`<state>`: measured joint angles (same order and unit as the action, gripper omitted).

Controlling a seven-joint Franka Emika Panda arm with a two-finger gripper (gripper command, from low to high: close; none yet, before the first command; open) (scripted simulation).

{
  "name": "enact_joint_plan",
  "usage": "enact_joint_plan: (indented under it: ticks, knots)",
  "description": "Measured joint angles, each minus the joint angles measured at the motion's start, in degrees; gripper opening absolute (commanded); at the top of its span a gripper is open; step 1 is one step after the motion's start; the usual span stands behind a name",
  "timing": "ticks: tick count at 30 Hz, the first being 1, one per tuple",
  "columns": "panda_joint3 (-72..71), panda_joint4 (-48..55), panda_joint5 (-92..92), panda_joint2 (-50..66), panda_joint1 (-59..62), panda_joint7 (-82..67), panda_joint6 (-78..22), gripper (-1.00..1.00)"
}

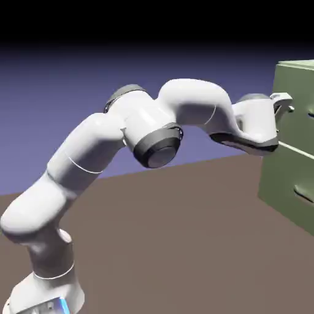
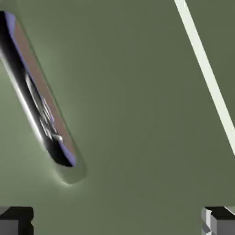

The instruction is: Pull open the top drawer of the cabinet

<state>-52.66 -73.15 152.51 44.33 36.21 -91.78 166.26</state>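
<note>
The end effector (image 2: 117,221) is facing the top drawer (image 2: 133,114), fingers spread, pinching nothing; the handle (image 2: 39,92) is awaiting grasp, pulling is remaining.

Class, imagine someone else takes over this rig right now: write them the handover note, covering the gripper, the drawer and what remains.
Gripper: open, holding nothing, close in front of the cabinet.
Top drawer: closed; its bar handle lies off to one side in the hand view, not between the fingertips.
Lower drawer: also closed, handle untouched.
Done: arm brought up to the top drawer.
Left: line up on the handle, grip it, pull the drawer open.
</note>
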Motion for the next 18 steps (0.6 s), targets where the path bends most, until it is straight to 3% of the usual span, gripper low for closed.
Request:
enact_joint_plan:
  ticks: [6, 18]
  knots:
    - [-3.60, 6.01, 10.44, 5.27, 2.52, -9.19, -0.53, 0.00]
    - [-8.71, 28.86, -5.50, 21.19, -6.58, -39.08, 5.80, 0.00]
